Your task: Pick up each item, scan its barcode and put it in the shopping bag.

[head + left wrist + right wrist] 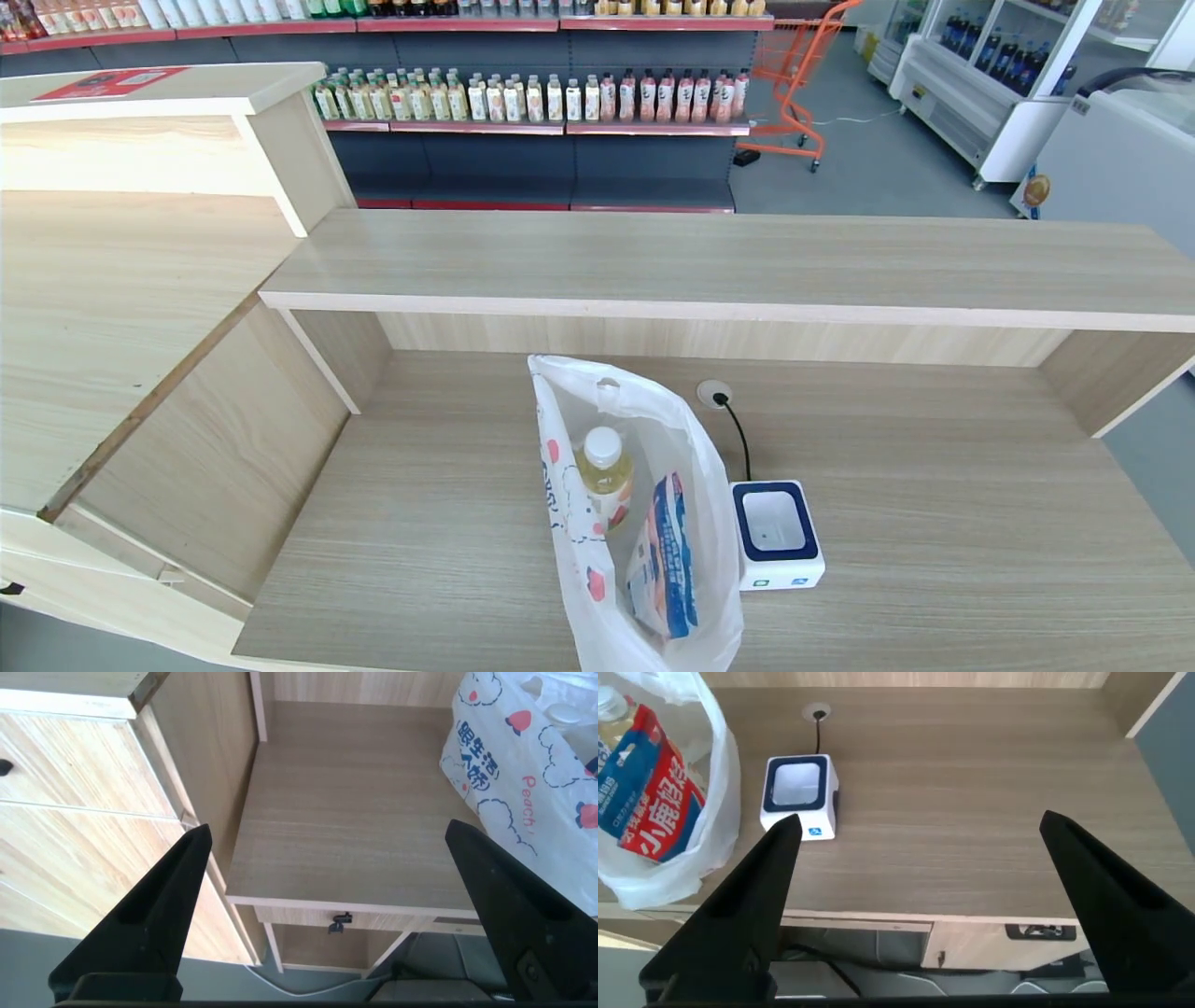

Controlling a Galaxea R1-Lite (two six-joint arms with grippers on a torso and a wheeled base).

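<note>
A white plastic shopping bag (574, 504) (523, 775) (710, 812) stands open on the wooden counter (934, 523). Inside it are a bottle of yellow drink with a white cap (605, 471) and a blue and white packet (663, 560) (649, 789). Just right of the bag sits the white barcode scanner with a dark blue frame (777, 534) (797, 795), its black cable running to a round hole at the back. My left gripper (327, 877) hangs open off the counter's near left corner. My right gripper (915, 873) is open above the counter's front edge, with nothing between its fingers.
A raised wooden ledge (728, 266) runs behind the counter, with side panels at left and right. A taller wooden unit (112, 280) stands to the left. Shelves of bottles (532, 98), an orange cart (794, 84) and fridges (990, 84) lie beyond.
</note>
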